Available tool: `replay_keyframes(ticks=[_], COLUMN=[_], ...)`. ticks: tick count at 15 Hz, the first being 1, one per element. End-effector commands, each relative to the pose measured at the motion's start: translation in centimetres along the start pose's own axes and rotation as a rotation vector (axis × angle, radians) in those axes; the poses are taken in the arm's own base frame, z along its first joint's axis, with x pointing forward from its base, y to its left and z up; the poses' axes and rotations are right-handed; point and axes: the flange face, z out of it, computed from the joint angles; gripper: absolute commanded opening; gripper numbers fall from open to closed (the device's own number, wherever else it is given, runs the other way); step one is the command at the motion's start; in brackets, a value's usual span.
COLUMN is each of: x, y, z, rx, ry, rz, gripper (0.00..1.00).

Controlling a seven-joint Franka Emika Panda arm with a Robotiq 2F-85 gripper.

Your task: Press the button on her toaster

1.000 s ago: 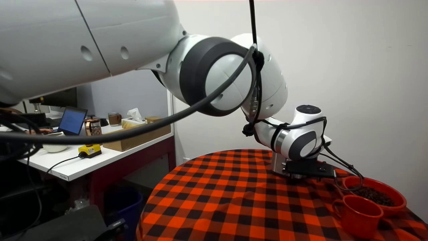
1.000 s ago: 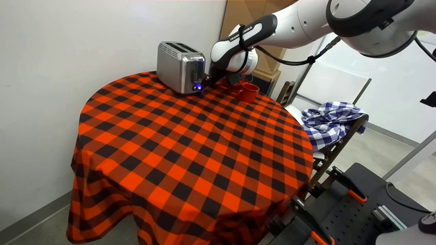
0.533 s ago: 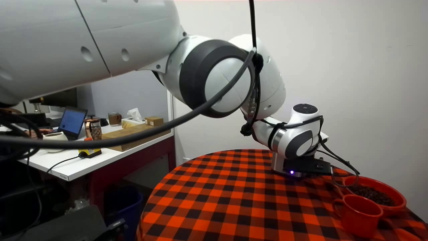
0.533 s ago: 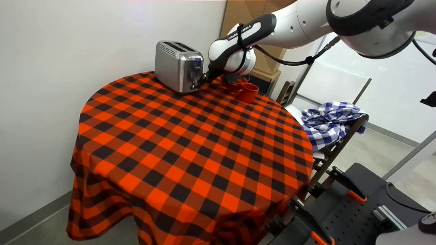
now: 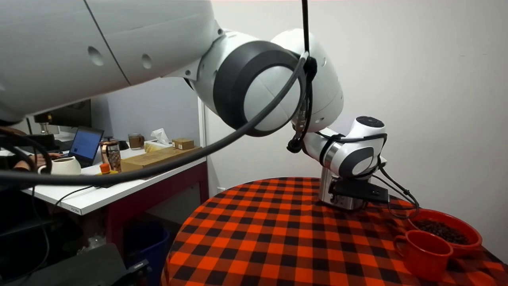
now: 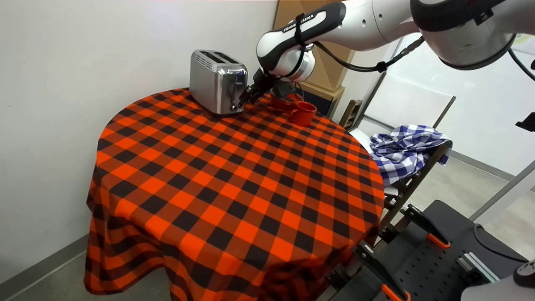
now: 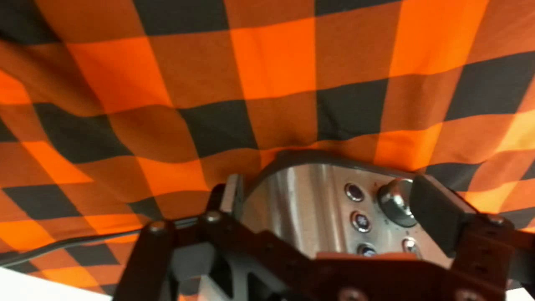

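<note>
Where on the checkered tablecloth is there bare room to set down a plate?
In an exterior view, a broad bare patch of tablecloth runs from the toaster and red mug to the near edge. It's crowded at the far side: the open gripper hangs at the toaster's front, and the mug sits beside the red bowl.

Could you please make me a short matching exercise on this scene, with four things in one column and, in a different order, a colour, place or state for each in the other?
Things:
1. toaster
2. bowl
3. checked blue-and-white cloth
4. gripper

Descriptions:
A. lying in a heap on a chair
B. open, close to a row of buttons
C. silver-coloured
D. red, holding small dark pieces

Right pairs: 1-C, 2-D, 3-A, 4-B.
</note>
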Motion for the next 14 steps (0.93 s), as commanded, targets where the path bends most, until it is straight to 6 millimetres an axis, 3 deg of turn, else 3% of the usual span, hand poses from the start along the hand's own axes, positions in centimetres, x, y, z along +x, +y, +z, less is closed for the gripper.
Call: replay_keyframes(ticks=[1, 8, 14], x=[0.4, 1.2, 4.0], y=[-0.6, -4.4, -11.0], z=[-2.2, -7.3, -12.2], rx=[0.132, 0.257, 0.165], ry=[-0.125, -0.441, -0.586], rz=[0.018, -0.006, -0.063], gripper=[1.0, 1.0, 1.0])
